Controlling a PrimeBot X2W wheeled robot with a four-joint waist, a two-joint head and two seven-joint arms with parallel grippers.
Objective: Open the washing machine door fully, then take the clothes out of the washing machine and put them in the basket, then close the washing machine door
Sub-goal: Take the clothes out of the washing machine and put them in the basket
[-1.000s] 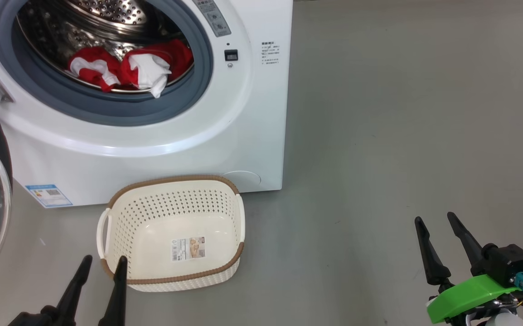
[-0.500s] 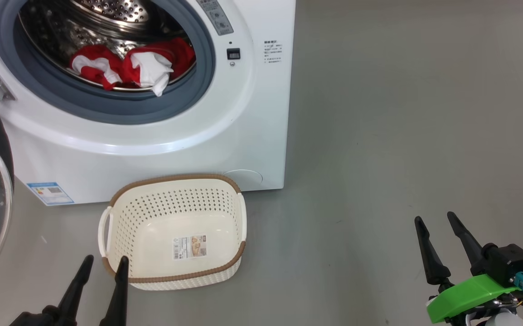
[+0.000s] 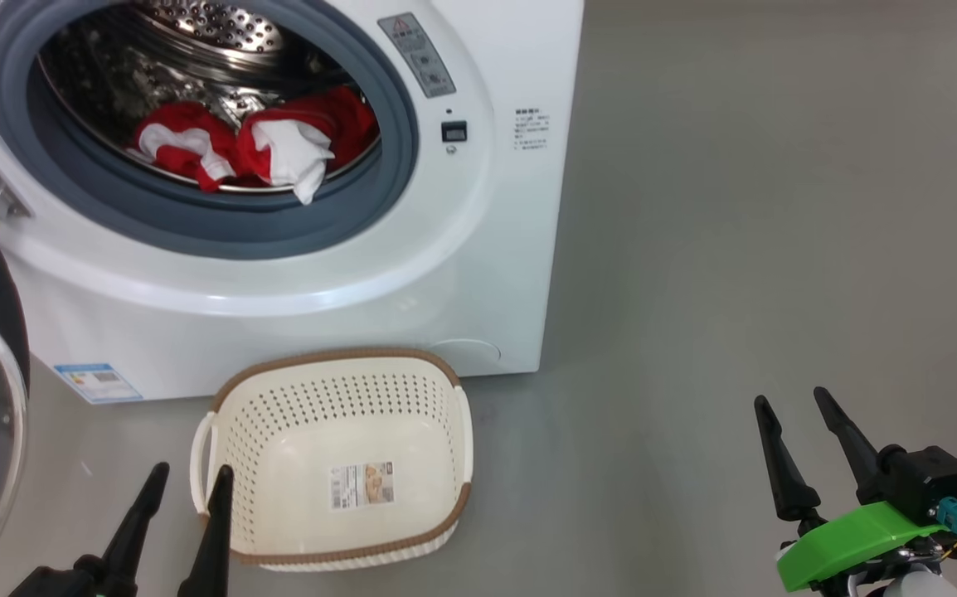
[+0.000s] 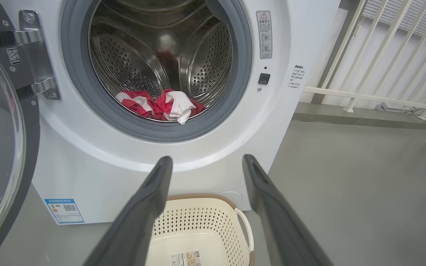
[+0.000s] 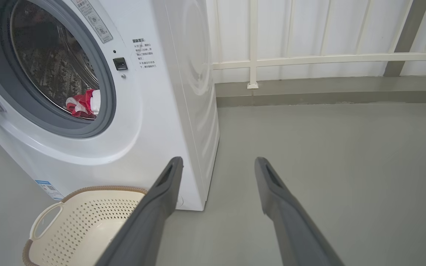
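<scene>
Red clothes point(image 3: 250, 153) lie low at the mouth of the washing machine point(image 3: 296, 307); soft and light, they should pinch easily at a raised fold. The left tool point(image 3: 191, 470) and right tool point(image 3: 790, 398) hang open, empty.

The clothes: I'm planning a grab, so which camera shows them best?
The head view: the clothes appear largest, red and white folds clear, lying at the drum's front edge. The left wrist view shows them smaller, head-on. The right wrist view catches a sliver past the door seal.
</scene>
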